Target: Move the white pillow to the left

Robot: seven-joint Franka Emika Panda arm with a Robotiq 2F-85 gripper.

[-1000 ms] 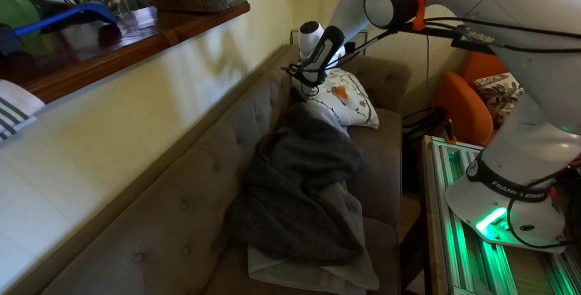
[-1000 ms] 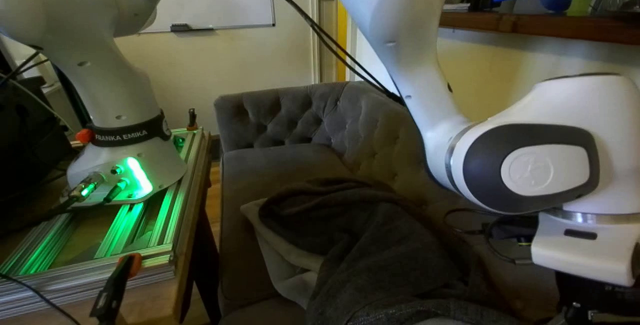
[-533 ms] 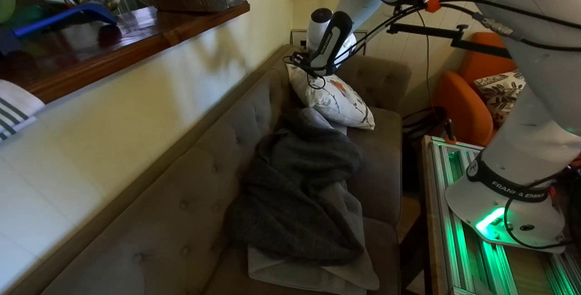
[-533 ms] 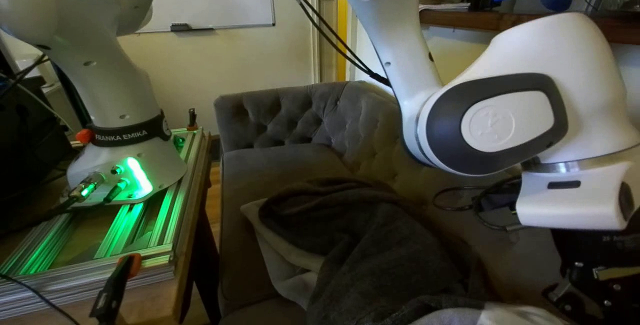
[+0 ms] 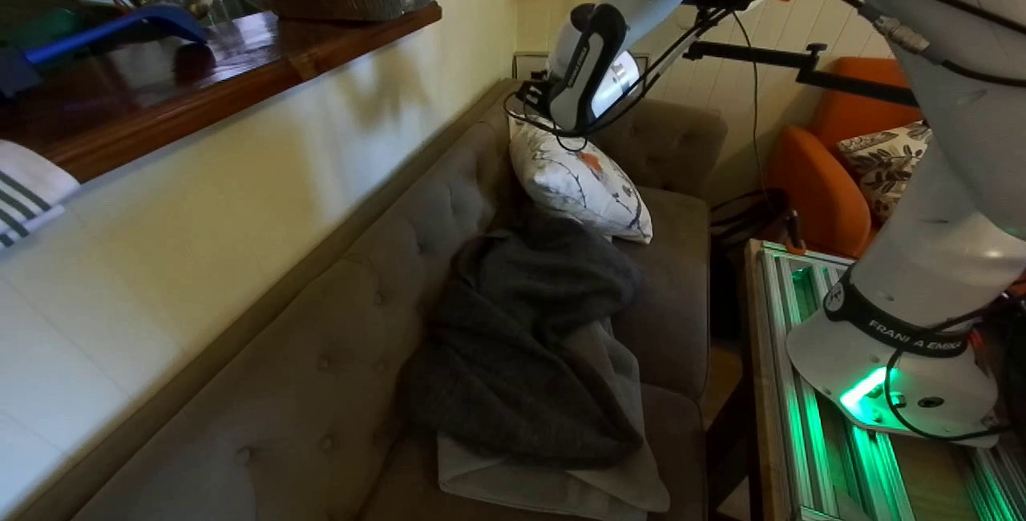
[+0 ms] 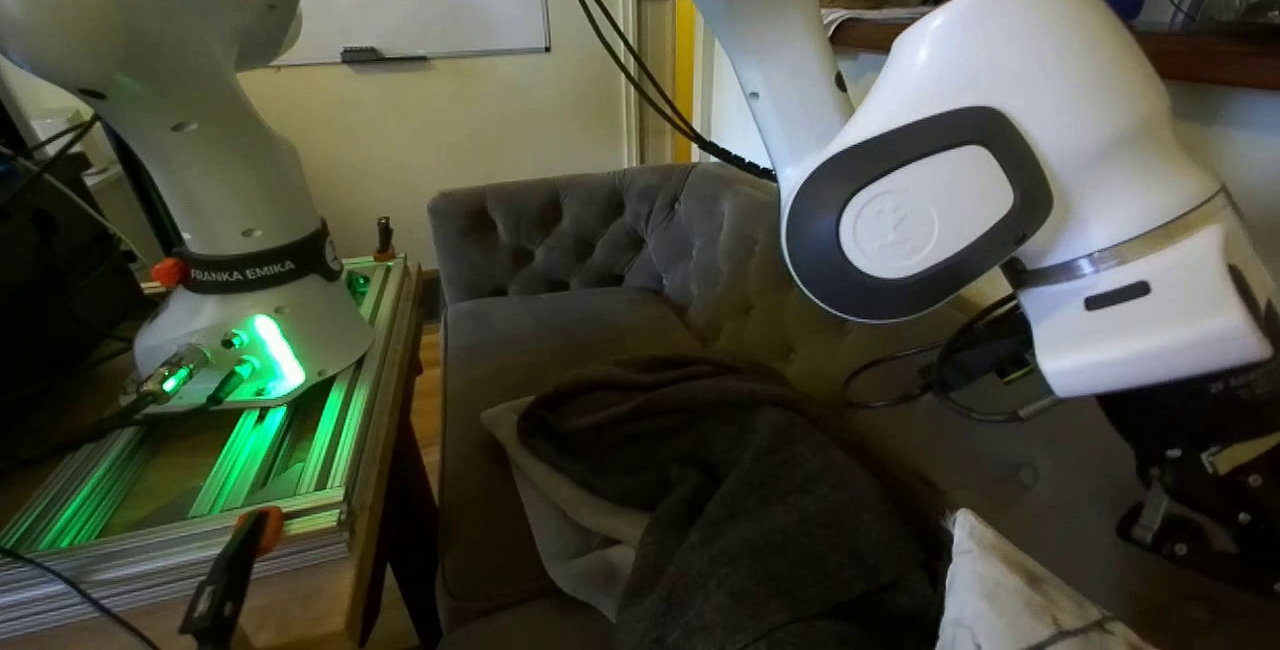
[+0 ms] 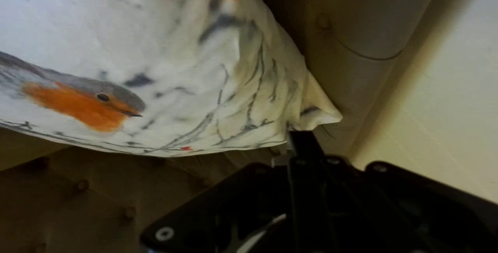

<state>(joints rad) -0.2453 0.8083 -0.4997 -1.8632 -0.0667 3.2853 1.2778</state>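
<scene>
Located white fabric pillow, printed with dark branches and an orange-breasted bird, toward the far end of the tufted grey-brown sofa in an exterior view. Found tilted, close to the backrest and just beyond the rumpled dark grey blanket; partly lifted off the sofa. Checked black jointed gripper in the wrist view: pressed together to a narrow line, pinching pillow fabric just beside one pointed corner. Sighted one pillow corner at the lower edge of an exterior view, below the white robot arm. Recorded also: pale grey cloth under the blanket; aluminium foil tray on the glossy brown wooden ledge; orange upholstered armchair apart from the sofa, bearing a leaf-patterned cushion.
</scene>
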